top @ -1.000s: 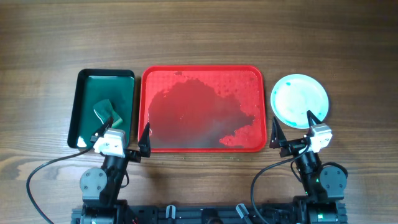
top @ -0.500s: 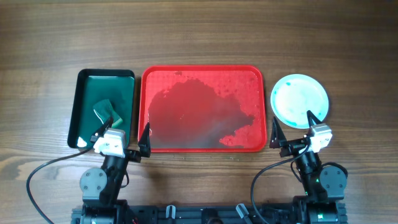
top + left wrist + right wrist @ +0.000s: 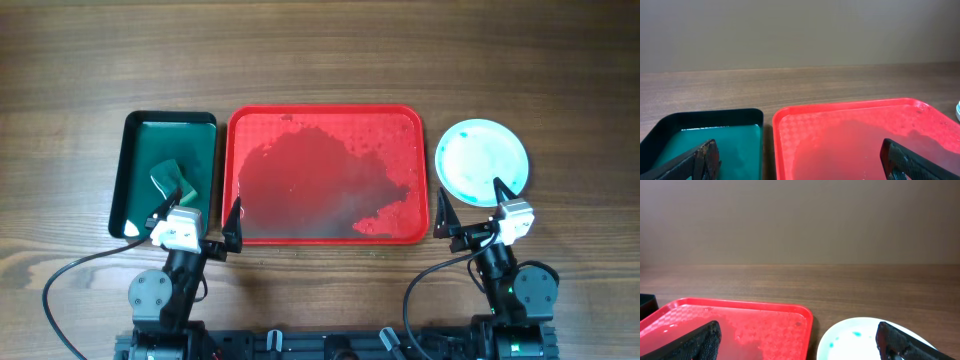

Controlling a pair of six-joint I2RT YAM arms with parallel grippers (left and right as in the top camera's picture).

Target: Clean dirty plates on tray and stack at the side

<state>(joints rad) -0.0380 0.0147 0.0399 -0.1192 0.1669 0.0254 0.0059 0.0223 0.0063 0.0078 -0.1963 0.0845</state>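
The red tray (image 3: 327, 116) lies in the middle of the table, wet, with no plates on it. It also shows in the left wrist view (image 3: 840, 125) and the right wrist view (image 3: 740, 322). The plates (image 3: 481, 161) sit stacked on the table to the right of the tray; only the top pale plate shows, with faint teal specks (image 3: 855, 337). My left gripper (image 3: 198, 223) is open and empty at the tray's near left corner. My right gripper (image 3: 474, 213) is open and empty at the near edge of the plates.
A dark green tray (image 3: 165, 128) lies left of the red tray, with a green sponge (image 3: 167, 178) in it near my left gripper. Wooden table surface extends behind the trays.
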